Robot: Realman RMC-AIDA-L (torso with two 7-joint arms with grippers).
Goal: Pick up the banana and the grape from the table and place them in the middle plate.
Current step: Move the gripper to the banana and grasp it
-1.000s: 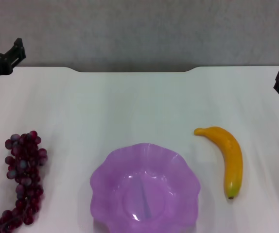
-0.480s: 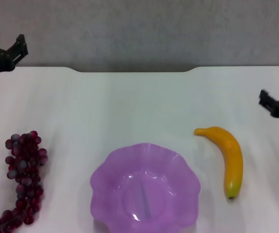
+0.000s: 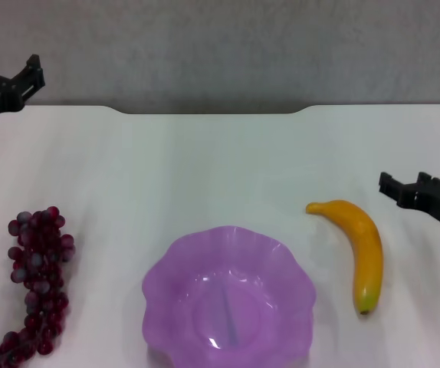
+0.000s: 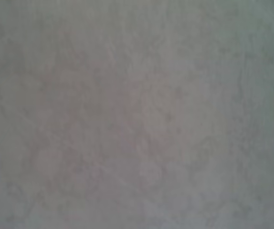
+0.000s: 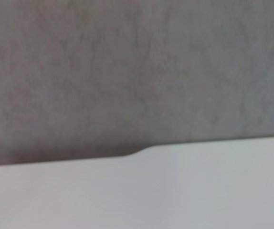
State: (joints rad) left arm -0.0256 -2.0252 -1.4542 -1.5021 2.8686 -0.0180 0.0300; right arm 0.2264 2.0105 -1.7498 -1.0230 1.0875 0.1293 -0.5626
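Note:
The yellow-orange banana (image 3: 360, 249) lies on the white table (image 3: 220, 161), right of the purple scalloped plate (image 3: 166, 264), which sits at the front centre. The bunch of dark red grapes (image 3: 36, 287) lies at the front left. My right gripper (image 3: 406, 186) is open and empty, just behind and to the right of the banana's stem end and apart from it. My left gripper (image 3: 4, 65) is open and empty at the far left back edge, well behind the grapes. The wrist views show none of the fruit or the plate.
A grey wall (image 3: 220, 46) runs behind the table's back edge. The right wrist view shows the wall and a strip of the table (image 5: 175, 191). The left wrist view shows only the grey wall (image 4: 137, 114).
My right gripper has moved in from the right edge, leftward and nearer, ending close to the banana's stem end. The left gripper, fruit and plate have not moved.

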